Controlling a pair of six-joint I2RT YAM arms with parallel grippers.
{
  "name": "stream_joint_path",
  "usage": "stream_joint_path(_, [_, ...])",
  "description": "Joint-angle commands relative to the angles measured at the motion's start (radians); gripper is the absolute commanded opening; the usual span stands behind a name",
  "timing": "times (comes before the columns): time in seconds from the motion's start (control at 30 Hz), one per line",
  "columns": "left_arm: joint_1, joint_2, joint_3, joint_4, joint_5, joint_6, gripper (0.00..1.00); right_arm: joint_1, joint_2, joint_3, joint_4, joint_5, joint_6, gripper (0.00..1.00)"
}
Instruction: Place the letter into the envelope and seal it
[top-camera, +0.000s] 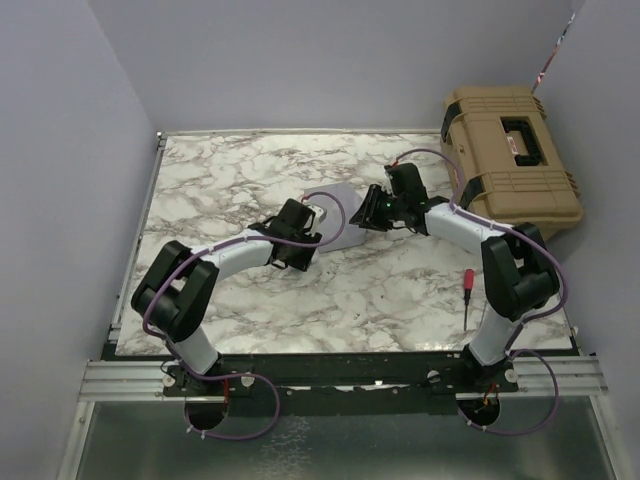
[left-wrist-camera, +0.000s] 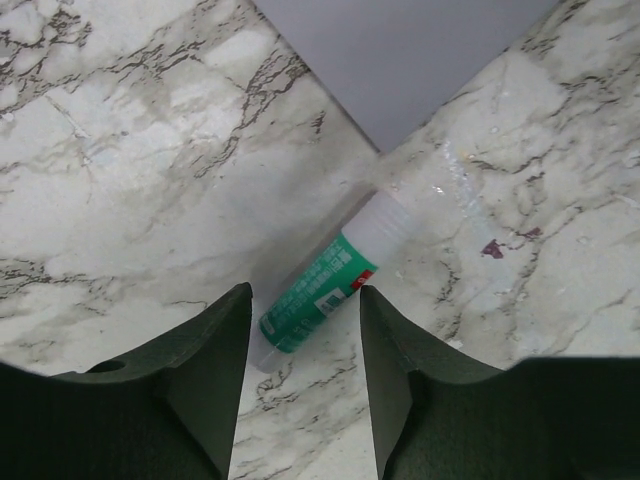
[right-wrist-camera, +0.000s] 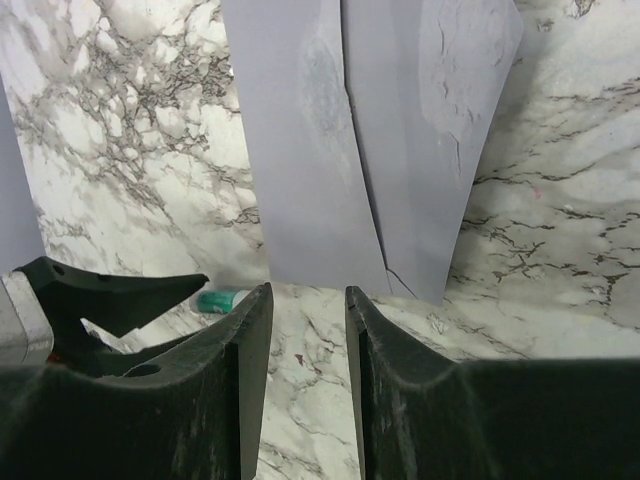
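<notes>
Altogether one envelope (right-wrist-camera: 300, 150), one glue stick (left-wrist-camera: 330, 280) (green-labelled), one tan toolbox, one red-handled screwdriver, left hand (left-wrist-camera: 305, 300), right hand (right-wrist-camera: 308, 295).

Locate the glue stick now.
Left wrist view: the glue stick lies on the marble table, framed between the left end effector's open fingers, its cap just short of the envelope's corner.

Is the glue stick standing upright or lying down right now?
Lying down. In the left wrist view the glue stick lies flat on the marble table, its white end toward the envelope corner.
</notes>
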Motion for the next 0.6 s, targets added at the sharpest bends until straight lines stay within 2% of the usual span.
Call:
stream_joint_path(0.0, [-0.015, 0.019, -0.011, 0.023, -0.107, 0.013, 0.47, 0.003, -0.044, -0.026, -0.042, 0.022, -0.007, 0.39])
stream_joint_path(0.1, [-0.017, 0.027, -0.026, 0.034, -0.112, 0.010, 0.40, 0.002, -0.058, -0.026, -0.061, 0.030, -0.006, 0.39])
stream_joint_path(0.2, [-0.022, 0.034, -0.021, 0.036, -0.095, 0.011, 0.28, 0.003, -0.072, -0.024, -0.085, 0.031, -0.009, 0.40])
stream_joint_path(0.37, [-0.035, 0.024, -0.017, 0.038, -0.069, 0.022, 0.01, 0.003, -0.095, -0.009, -0.130, -0.043, -0.062, 0.51])
stream_joint_path(0.57, [-0.051, -0.021, -0.017, 0.053, -0.006, 0.025, 0.00, 0.003, -0.082, 0.019, -0.172, -0.266, -0.193, 0.58])
